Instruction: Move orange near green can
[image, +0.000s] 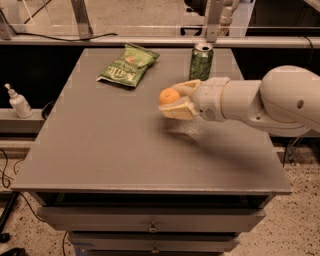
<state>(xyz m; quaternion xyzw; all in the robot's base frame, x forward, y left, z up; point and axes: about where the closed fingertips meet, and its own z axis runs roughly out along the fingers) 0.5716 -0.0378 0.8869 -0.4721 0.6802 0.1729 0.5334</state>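
Orange (168, 95) in gripper (174, 101) over table (100, 150), near upright green can (201, 61).

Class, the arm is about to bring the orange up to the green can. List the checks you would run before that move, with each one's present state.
1. Grip: the tool is shut on the orange, over the table: ok.
2. The green can stands upright near the far edge: ok.
3. Path from orange to can is free; the chip bag lies well apart from the can: ok.
4. Bare surface beside the can for setting down: ok.
5. Grip firmness: cannot tell.
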